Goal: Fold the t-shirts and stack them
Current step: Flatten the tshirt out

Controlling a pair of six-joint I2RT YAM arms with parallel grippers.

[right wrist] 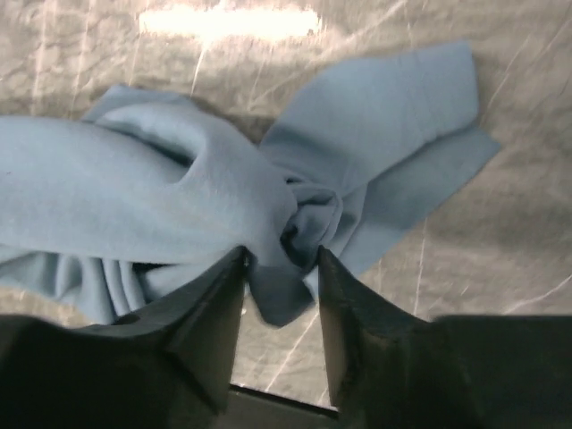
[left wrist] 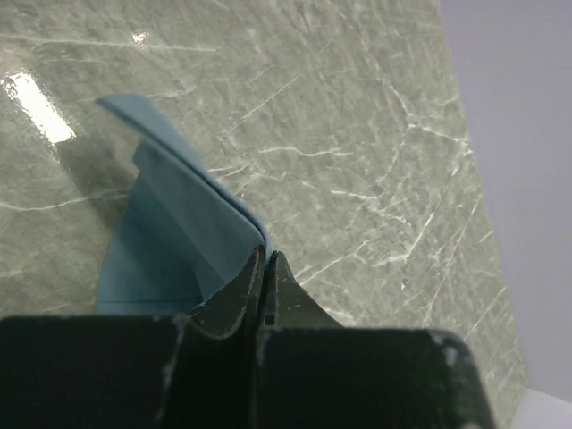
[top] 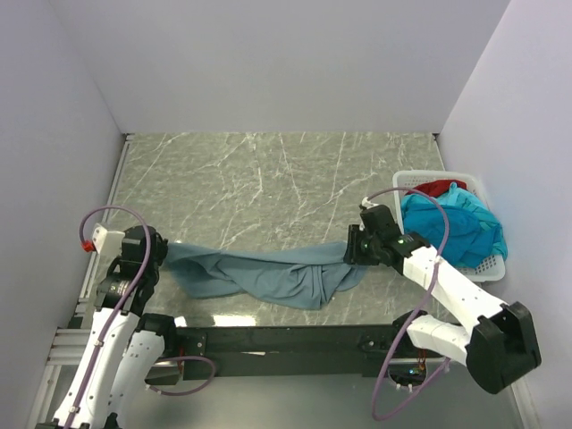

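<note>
The grey-blue t-shirt (top: 268,277) lies crumpled in a long band across the near part of the marble table (top: 268,179), extending between both grippers. My left gripper (top: 161,253) is shut on its left edge; in the left wrist view the jaws (left wrist: 266,253) pinch a folded edge of the cloth (left wrist: 179,232). My right gripper (top: 351,250) is partly open around the shirt's right end; in the right wrist view a bunched knot of cloth (right wrist: 134,179) fills the gap between the fingertips (right wrist: 281,253). A turquoise t-shirt (top: 456,228) and a red t-shirt (top: 438,188) lie in the basket.
The white lattice basket (top: 407,179) stands at the right edge of the table, just behind my right arm. Grey walls close in the table at the back and on both sides. A black rail (top: 286,340) runs along the near edge.
</note>
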